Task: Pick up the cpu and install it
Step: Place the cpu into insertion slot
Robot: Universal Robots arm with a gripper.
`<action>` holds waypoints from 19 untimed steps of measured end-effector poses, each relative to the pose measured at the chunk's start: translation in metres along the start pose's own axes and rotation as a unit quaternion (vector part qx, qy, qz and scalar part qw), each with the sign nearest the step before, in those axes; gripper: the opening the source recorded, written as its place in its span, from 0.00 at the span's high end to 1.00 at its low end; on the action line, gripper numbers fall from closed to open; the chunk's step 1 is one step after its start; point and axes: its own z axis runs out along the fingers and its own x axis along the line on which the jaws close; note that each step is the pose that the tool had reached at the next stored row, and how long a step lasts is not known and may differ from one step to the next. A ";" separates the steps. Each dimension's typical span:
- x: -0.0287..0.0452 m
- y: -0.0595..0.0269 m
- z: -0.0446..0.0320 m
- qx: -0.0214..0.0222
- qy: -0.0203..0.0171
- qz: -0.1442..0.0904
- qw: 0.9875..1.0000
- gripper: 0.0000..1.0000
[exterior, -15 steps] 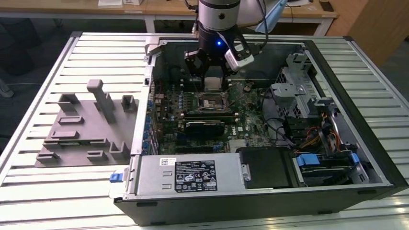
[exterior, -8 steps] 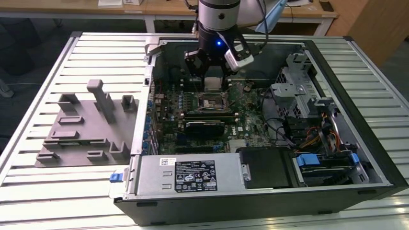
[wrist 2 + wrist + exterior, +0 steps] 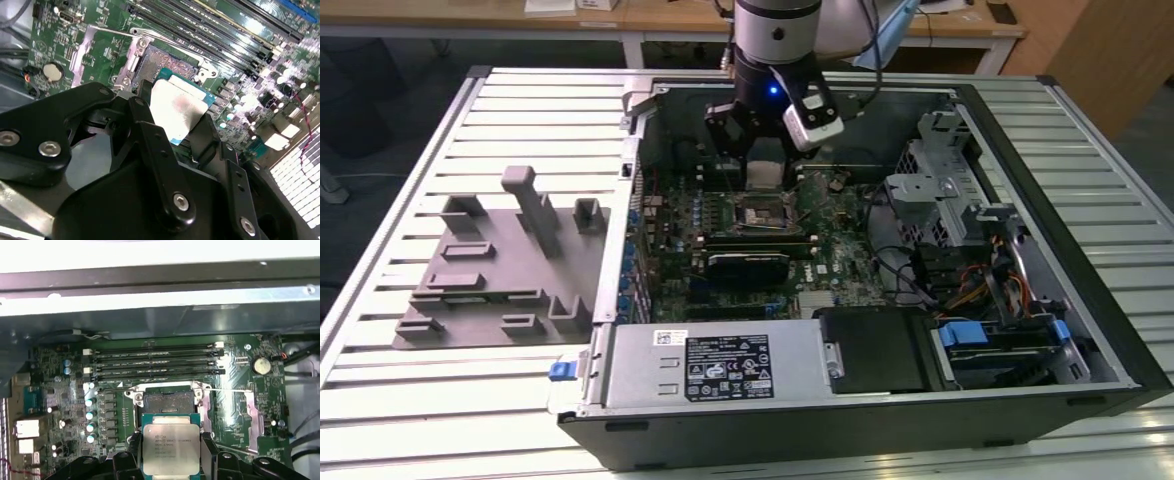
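Over the open computer case (image 3: 881, 425) my gripper (image 3: 765, 168) hangs low above the green board (image 3: 65, 385), close to the socket (image 3: 763, 213). I have the cpu (image 3: 171, 447) pinched by two opposite edges, my fingers (image 3: 150, 145) drawn in just far enough to clamp its thin sides, with the silver top facing up and bare between them. It is not seated. In the first wrist view the socket lies open and uncovered just beyond the cpu, with its thin metal lever (image 3: 227, 389) swung out to one side and the memory slots (image 3: 155, 362) further on.

What worries me most is the line-up. As I judge it, the cpu sits off to one side of the socket rather than squarely above it, and lowering it from here would set a corner on the frame or drag it over the contacts, which I would expect to bend easily. My hold is only on narrow edges, so a jolt or a tilt could let the cpu slide or drop crooked. The lever and the raised frame lie close to my fingers and could catch them. I cannot tell whether the cpu is turned the right way round for the socket.
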 end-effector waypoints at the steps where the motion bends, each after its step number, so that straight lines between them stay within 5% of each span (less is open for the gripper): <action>1: 0.0000 0.0000 0.0000 0.000 0.000 0.007 1.000 0.45; 10: 0.0000 0.0000 0.0000 0.002 -0.003 0.071 0.997 0.45; 19: 0.0000 0.0000 0.0000 0.004 -0.006 0.134 0.991 0.45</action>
